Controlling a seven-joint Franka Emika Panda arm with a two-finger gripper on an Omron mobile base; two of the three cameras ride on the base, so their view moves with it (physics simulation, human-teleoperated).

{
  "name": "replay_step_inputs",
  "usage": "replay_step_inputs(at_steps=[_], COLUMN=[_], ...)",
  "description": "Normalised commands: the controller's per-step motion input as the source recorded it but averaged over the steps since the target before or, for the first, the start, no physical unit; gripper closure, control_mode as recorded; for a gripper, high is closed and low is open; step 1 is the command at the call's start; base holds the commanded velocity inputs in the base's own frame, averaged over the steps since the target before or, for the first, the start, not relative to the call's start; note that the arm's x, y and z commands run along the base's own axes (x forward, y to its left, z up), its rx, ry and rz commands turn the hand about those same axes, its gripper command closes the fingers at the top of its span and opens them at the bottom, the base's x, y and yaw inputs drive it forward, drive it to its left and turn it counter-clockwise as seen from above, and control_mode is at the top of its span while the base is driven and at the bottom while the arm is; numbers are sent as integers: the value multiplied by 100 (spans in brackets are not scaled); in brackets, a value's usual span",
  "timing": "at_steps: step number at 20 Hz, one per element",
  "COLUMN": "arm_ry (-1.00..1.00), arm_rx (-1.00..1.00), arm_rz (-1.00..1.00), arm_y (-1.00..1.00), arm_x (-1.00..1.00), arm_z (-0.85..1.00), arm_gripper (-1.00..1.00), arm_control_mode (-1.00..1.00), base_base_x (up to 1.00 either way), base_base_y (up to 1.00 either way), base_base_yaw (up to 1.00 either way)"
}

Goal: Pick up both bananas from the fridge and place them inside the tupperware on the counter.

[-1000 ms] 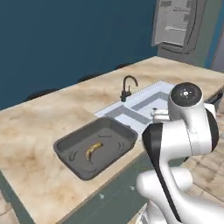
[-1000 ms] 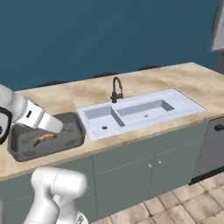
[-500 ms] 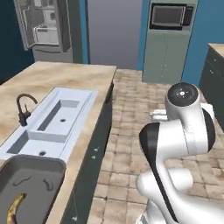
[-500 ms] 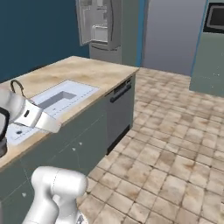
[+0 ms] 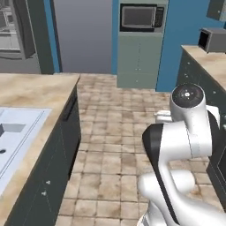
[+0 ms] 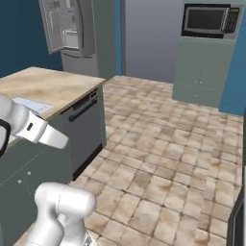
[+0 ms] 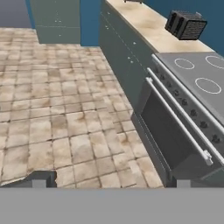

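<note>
The fridge (image 5: pixel 15 33) stands at the far left with its door open, and its pale door bins (image 6: pixel 67 26) face the room. The beige counter (image 5: pixel 31 90) runs along the left and also shows as the counter (image 6: pixel 48 84) beside my arm. My gripper (image 7: pixel 111 183) points down and across the tiled floor. Its two dark fingertips (image 7: pixel 41 179) stand far apart, open, with nothing between them. The bananas and the tupperware are out of view.
A pale sink (image 5: pixel 17 132) is set into the counter, with a dishwasher front (image 6: pixel 84 127) below it. To the right stands a stove (image 7: pixel 197 74) with an oven door (image 7: pixel 170 131), and a toaster (image 7: pixel 186 24) beyond. A microwave (image 5: pixel 139 16) sits in the teal cabinet. The tiled floor (image 5: pixel 114 128) gives open room.
The whole picture has swung: the base has turned away from the counter. The tupperware with one banana in it has slid out of both base views. The gripper stays open.
</note>
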Motion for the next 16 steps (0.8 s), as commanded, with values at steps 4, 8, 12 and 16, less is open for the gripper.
replay_step_inputs(at_steps=[4, 8, 12, 16], arm_ry=[0, 0, 0, 0], arm_rx=[0, 0, 0, 0], arm_rz=[0, 0, 0, 0], arm_y=[0, 0, 0, 0], arm_x=[0, 0, 0, 0], arm_z=[0, 0, 0, 0], arm_gripper=[-100, -100, -100, -100], arm_control_mode=[100, 100, 100, 100], base_base_x=[100, 100, 100, 100], base_base_y=[-56, -41, -43, -45], base_base_yaw=[1, 15, 37, 51])
